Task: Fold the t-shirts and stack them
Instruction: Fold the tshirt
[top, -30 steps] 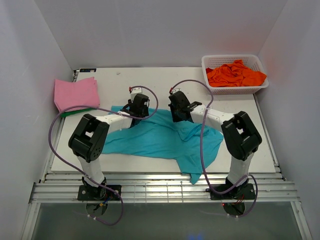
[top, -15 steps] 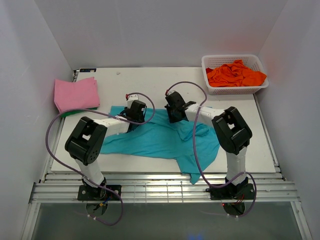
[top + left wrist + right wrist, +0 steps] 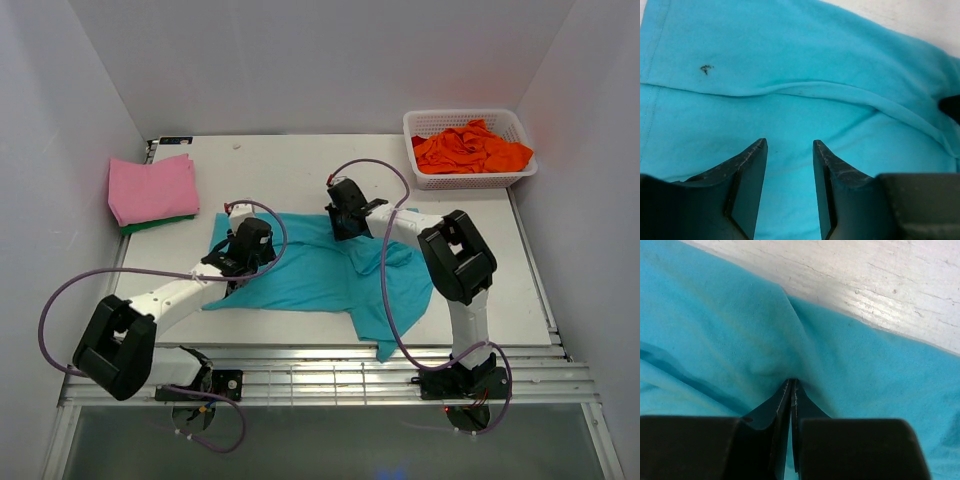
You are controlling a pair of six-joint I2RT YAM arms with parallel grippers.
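A: Where is the teal t-shirt (image 3: 310, 275) right now?

B: It lies rumpled across the middle of the desk (image 3: 290, 165), between my two arms, partly spread and partly bunched. One corner droops past the near edge on my right side.

A: And your right hand (image 3: 791, 384)?

B: Clenched, at the shirt's far edge. From my right wrist I see the two fingers pressed together with a pucker of teal cloth running into their tips, so I am pinching a fold of the teal t-shirt there. Bare white desk shows just beyond that edge.

A: Your left hand (image 3: 789, 147)?

B: Released. Its fingers stand apart over the left part of the same shirt, with smooth teal cloth and a long crease showing between and beyond them. Nothing is caught between them. Whether the tips touch the cloth I cannot tell. A small dark speck (image 3: 705, 68) sits on the cloth ahead, to the left.

A: What about the other shirts?

B: A pink t-shirt (image 3: 152, 188) sits folded at the far left of the desk, on top of a green t-shirt (image 3: 150, 226) of which only a thin strip shows at the near side. The orange t-shirts (image 3: 470, 148) are heaped, unfolded, in a white basket (image 3: 470, 181) at the far right corner, well apart from both my hands. How many are in there I cannot tell.
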